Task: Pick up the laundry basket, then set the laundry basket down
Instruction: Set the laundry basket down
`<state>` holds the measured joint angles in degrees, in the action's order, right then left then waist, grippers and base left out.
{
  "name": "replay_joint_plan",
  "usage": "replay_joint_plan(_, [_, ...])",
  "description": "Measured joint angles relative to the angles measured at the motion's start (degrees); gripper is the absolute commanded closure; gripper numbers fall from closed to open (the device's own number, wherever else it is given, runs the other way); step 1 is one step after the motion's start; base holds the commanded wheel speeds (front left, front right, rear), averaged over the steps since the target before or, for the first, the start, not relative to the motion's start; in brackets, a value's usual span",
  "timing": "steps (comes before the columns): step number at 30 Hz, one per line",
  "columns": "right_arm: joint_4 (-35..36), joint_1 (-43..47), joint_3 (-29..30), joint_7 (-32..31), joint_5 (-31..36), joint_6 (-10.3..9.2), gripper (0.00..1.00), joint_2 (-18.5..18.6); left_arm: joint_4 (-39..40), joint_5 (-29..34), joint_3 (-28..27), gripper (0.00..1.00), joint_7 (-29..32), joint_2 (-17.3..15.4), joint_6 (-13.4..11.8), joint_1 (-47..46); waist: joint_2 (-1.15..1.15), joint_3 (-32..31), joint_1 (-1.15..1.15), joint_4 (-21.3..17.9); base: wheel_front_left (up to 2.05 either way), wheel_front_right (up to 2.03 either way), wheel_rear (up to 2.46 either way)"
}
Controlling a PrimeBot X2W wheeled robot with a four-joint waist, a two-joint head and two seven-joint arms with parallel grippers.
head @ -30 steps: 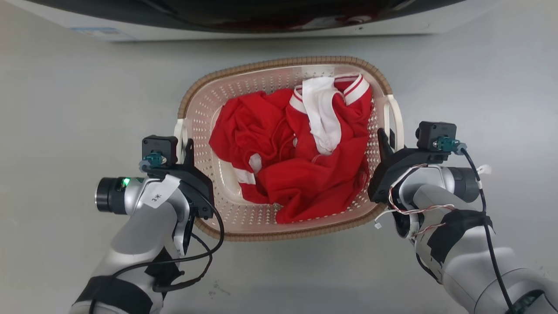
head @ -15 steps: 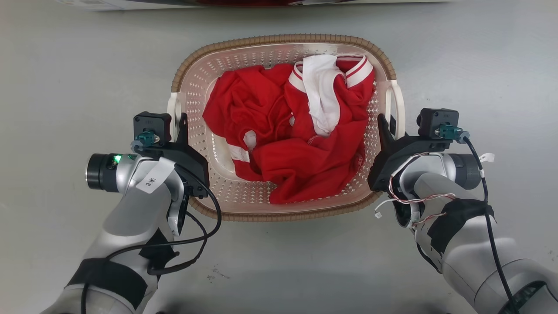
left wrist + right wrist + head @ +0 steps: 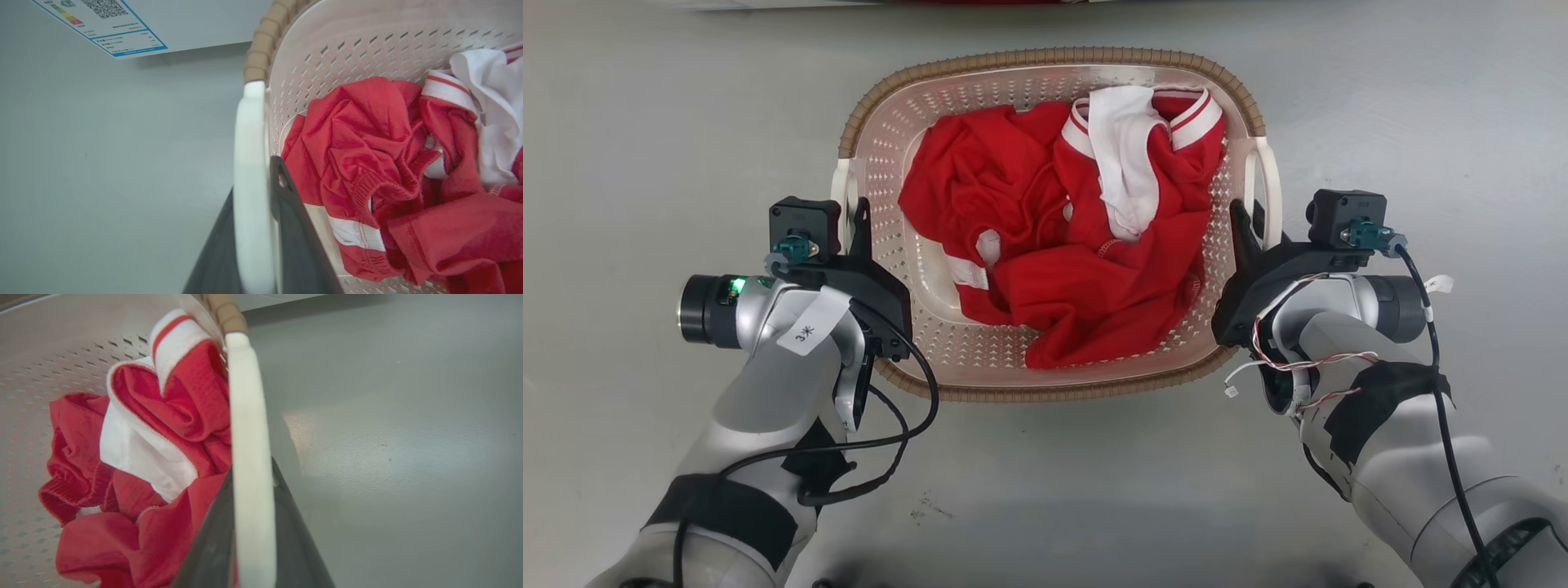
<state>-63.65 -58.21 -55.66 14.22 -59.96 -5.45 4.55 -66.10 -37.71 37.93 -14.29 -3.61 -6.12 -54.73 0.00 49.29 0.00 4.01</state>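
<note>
Lowered slightly, laundry basket (image 3: 1054,59); tag (image 3: 810,331) reads "3".

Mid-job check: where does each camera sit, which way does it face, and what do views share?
Head view: on the head, facing down at the laundry basket of red clothes, grey floor around it; left claw and right claw show on pale forearms.
Left wrist view: on the left wrist, looking along the left claw, whose fingers flank the basket's left handle.
Right wrist view: on the right wrist, looking along the right claw at the right handle.
Shared: both wrist views show the clothes and floor.
</note>
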Motion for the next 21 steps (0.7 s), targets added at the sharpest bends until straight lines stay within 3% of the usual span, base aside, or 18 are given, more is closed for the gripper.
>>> replay_joint_plan(1, [0.02,-0.05,0.13,0.01,0.01,0.00,0.58,0.00,-0.02,0.01,-0.05,0.75,-0.02,-0.01,-0.01,-0.06,0.00,0.03,0.00,0.02,0.00,0.00,0.00])
replay_joint_plan(2, [0.03,-0.14,0.23,0.04,0.07,0.00,0.41,0.00,-0.18,0.05,-0.09,0.67,-0.01,-0.01,-0.09,-0.07,0.00,0.06,0.00,0.05,0.00,0.00,0.00])
replay_joint_plan(3, [0.14,-0.27,0.29,0.05,0.40,0.04,0.05,-0.03,-0.33,0.08,-0.12,0.56,-0.01,0.00,-0.38,-0.06,0.00,0.08,0.00,0.08,0.00,0.00,0.00])
replay_joint_plan(4, [0.22,-0.48,0.38,0.05,0.69,0.10,0.00,-0.18,-0.38,0.08,-0.19,0.44,-0.01,0.00,-0.43,-0.06,0.00,0.10,0.00,0.11,0.00,0.00,0.00])
replay_joint_plan(5, [0.29,-0.71,0.54,0.05,0.96,0.11,0.00,-0.38,-0.44,0.07,-0.29,0.17,-0.01,0.00,-0.43,-0.06,0.00,0.11,0.00,0.15,0.00,0.00,0.00])
replay_joint_plan(6, [0.31,-0.94,0.63,0.05,1.03,0.11,0.00,-0.56,-0.46,0.07,-0.37,0.00,-0.01,0.00,-0.43,-0.07,0.00,0.10,0.00,0.18,0.00,0.00,0.00])
replay_joint_plan(21, [-0.19,-0.70,2.53,0.07,2.63,0.11,0.00,-0.65,-1.04,0.10,-1.78,0.00,-0.02,-0.12,-0.48,0.20,0.00,-3.19,-0.01,0.32,0.00,0.00,0.00])
